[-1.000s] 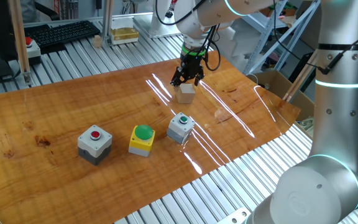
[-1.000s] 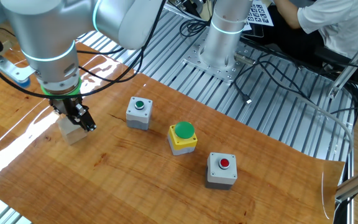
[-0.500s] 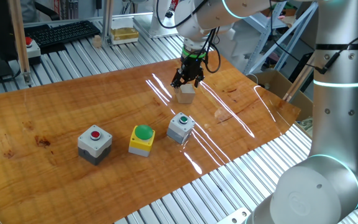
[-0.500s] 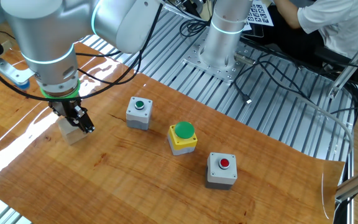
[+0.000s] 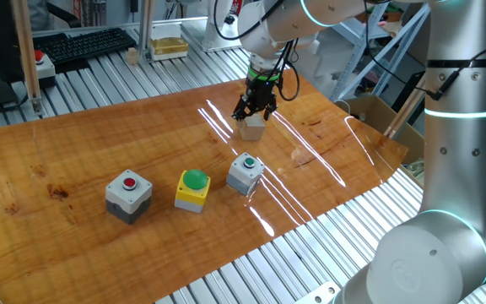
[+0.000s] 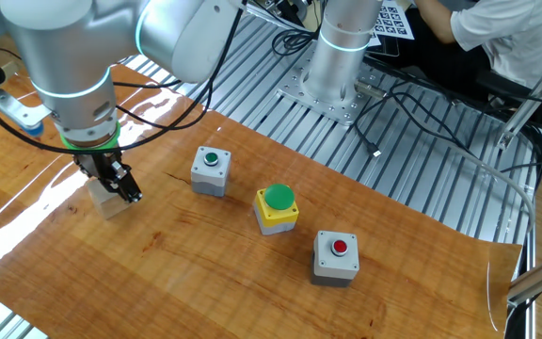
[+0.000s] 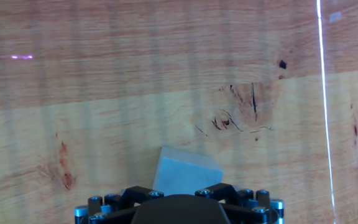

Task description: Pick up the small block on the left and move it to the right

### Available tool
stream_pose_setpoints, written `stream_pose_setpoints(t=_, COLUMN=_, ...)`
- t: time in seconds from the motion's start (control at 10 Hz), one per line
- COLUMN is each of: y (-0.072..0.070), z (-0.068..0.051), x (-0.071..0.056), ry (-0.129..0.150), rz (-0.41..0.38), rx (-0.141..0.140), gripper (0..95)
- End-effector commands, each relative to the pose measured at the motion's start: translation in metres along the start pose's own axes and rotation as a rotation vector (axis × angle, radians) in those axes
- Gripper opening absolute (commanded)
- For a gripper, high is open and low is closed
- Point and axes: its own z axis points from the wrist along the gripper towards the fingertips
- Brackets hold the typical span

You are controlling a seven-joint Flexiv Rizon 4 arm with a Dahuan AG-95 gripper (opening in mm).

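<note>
Small block [image 5: 252,128] sits corner-on, no long axis; end effector [image 5: 254,109] grip unclear.

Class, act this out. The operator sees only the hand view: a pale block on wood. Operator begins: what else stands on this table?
Observer: Three button boxes in a row: the red-button grey box, the yellow box with a green dome, the green-button grey box.
Operator: Where is the gripper?
Observer: The gripper hangs just above the small block, pointing down.
Operator: Which box is nearest the block?
Observer: The green-button grey box.
</note>
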Motion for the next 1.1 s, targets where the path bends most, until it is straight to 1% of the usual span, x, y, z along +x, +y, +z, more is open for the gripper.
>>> stream_pose_setpoints(t=0.1, y=0.0002, z=0.0014, x=-0.0006, ry=-0.007, rz=-0.003, rx=-0.011, gripper=38.0)
stream_pose_setpoints(t=0.2, y=0.0002, z=0.0014, x=-0.0006, ry=-0.007, rz=-0.003, rx=-0.012, gripper=38.0)
stream_pose_setpoints(t=0.3, y=0.0002, z=0.0014, x=-0.0006, ry=-0.012, rz=-0.006, rx=-0.016, gripper=19.0)
stream_pose_setpoints(t=0.4, y=0.0002, z=0.0014, x=-0.0006, ry=-0.024, rz=-0.018, rx=-0.018, gripper=0.0)
stream_pose_setpoints(t=0.5, y=0.0002, z=0.0014, x=-0.0006, ry=-0.037, rz=-0.021, rx=-0.019, gripper=0.0)
stream_pose_setpoints(t=0.7, y=0.0002, z=0.0013, x=-0.0006, ry=-0.04, rz=-0.012, rx=-0.021, gripper=0.0)
stream_pose_setpoints(t=1.0, y=0.0012, z=0.0009, x=-0.0008, ry=-0.037, rz=0.002, rx=-0.03, gripper=0.0)
stream_pose_setpoints(t=1.1, y=0.0042, z=-0.0013, x=-0.0012, ry=-0.025, rz=0.017, rx=-0.047, gripper=0.0)
